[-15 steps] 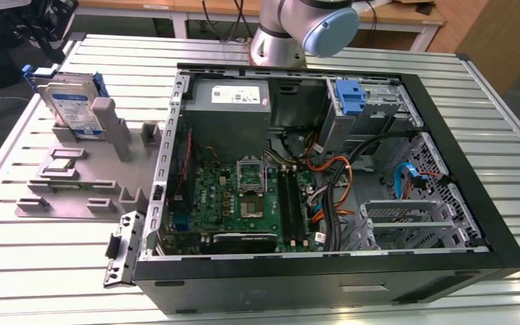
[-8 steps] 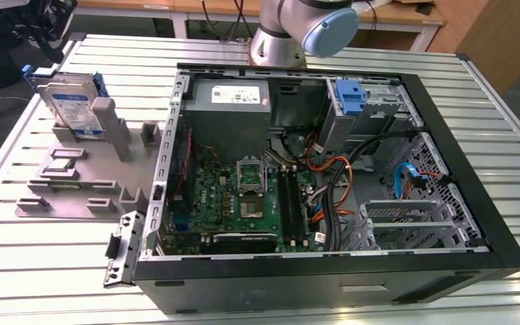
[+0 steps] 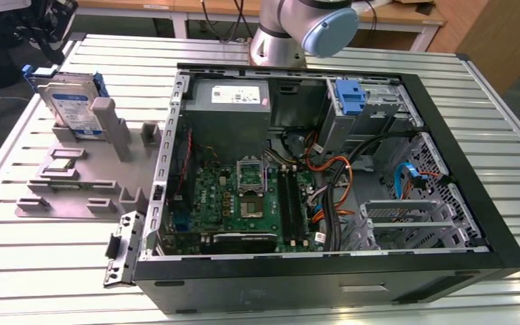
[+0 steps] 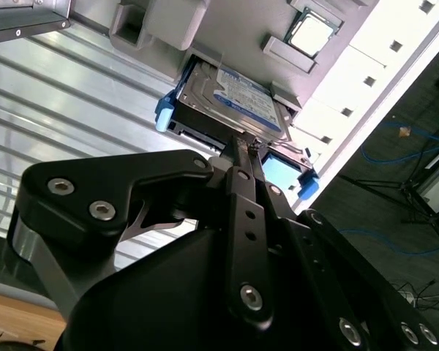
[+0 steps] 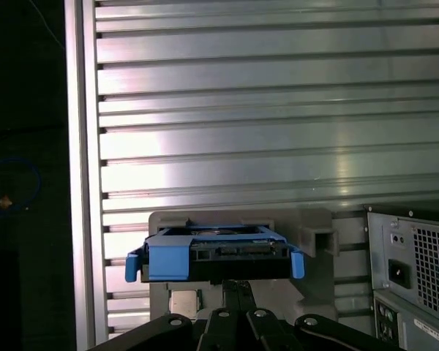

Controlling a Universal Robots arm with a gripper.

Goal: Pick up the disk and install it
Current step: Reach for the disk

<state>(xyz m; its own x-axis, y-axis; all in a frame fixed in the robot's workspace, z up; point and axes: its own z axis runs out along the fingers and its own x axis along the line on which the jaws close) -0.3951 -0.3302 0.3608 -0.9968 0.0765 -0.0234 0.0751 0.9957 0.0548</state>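
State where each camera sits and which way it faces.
Exterior view: off the arm, high, looking down on the table, open computer case and the disk in its grey holder; the arm shows at the far side.
Second wrist view: on the arm, looking past the gripper at the disk's labelled face.
First wrist view: on the arm, looking past the gripper at the disk's blue end.
Shared: all three show disk and holder; both wrist views show the gripper.

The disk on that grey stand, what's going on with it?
The disk stands upright in a grey stand beside the open computer case. In the second wrist view the arm's tool, jaws together, points at the disk's edge; contact cannot be told. The disk is not installed yet.
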